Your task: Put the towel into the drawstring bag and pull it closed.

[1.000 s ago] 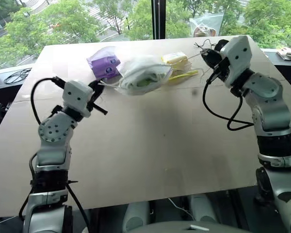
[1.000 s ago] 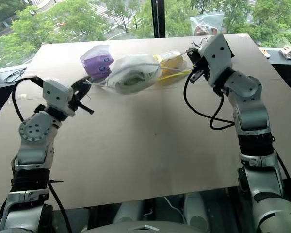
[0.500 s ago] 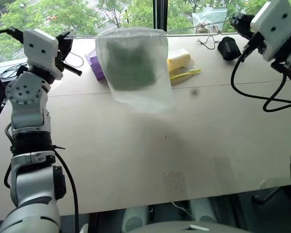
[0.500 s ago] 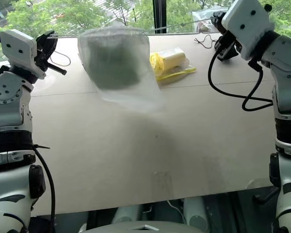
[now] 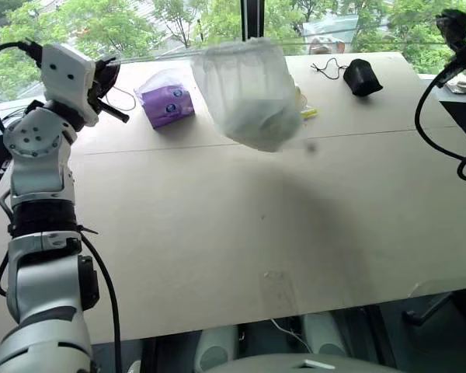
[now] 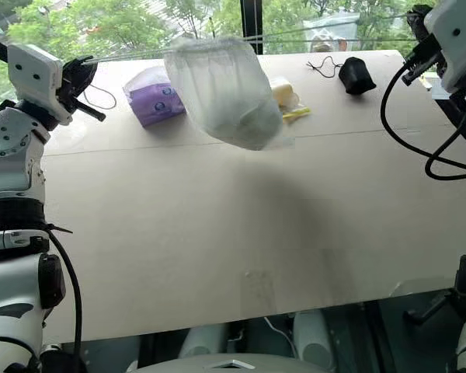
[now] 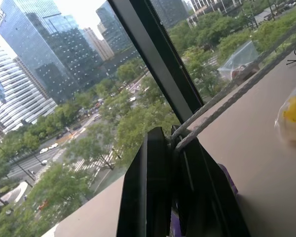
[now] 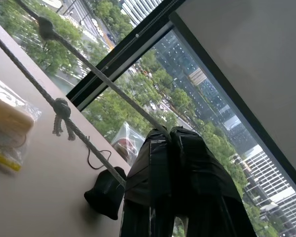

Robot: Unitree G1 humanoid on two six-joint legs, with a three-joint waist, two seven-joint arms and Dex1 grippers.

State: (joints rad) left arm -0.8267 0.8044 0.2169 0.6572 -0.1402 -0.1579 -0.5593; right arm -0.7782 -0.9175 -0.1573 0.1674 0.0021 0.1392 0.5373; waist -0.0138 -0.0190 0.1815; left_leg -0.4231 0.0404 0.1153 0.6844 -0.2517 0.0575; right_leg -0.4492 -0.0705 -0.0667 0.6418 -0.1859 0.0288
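White, see-through fabric of the drawstring bag hangs in the air above the table, its cords stretched taut out to both sides. We can see the pale towel bunched in its lower end. Our left gripper is raised at the left, fingers pinched tight on a cord. Our right gripper is raised at the right, fingers pressed together on a knotted cord. On the table lie a purple tissue pack, a yellow packet and a small black pouch.
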